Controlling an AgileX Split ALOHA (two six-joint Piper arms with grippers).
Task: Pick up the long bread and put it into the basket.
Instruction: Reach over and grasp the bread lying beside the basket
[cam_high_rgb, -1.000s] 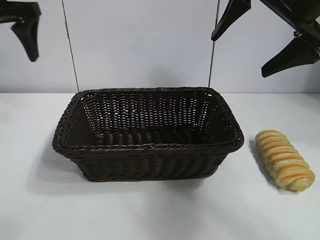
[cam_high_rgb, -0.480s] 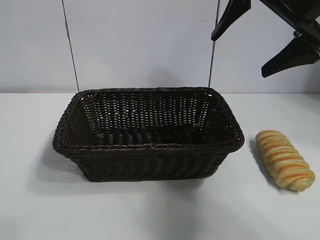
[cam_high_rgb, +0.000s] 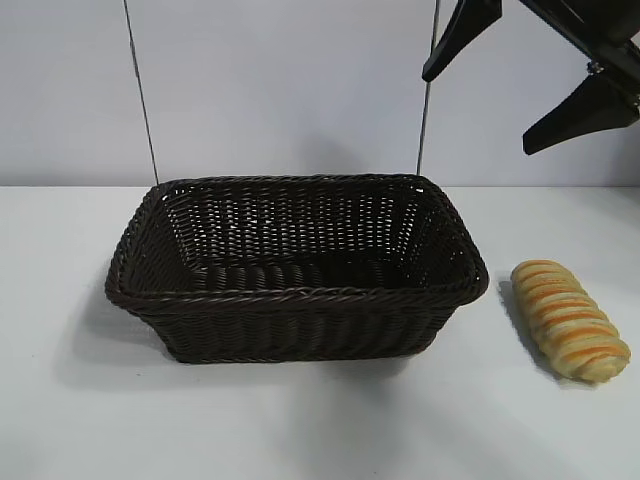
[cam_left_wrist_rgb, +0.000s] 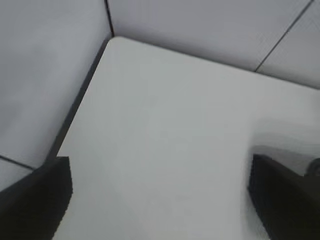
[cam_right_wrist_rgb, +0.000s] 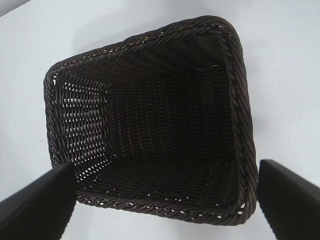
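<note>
Right now the long bread (cam_high_rgb: 570, 319) lies on the white table (cam_high_rgb: 320, 430) at the lower right of the frame, just beside the basket (cam_high_rgb: 296, 268) in the middle. At the upper right, the right gripper (cam_high_rgb: 525, 88) hangs with fingers spread, grasping nothing. On its own wrist camera the left gripper (cam_left_wrist_rgb: 160, 200) is spread too, over bare table.

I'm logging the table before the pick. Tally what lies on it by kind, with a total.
Basket: 1
Bread: 1
Total: 2
</note>
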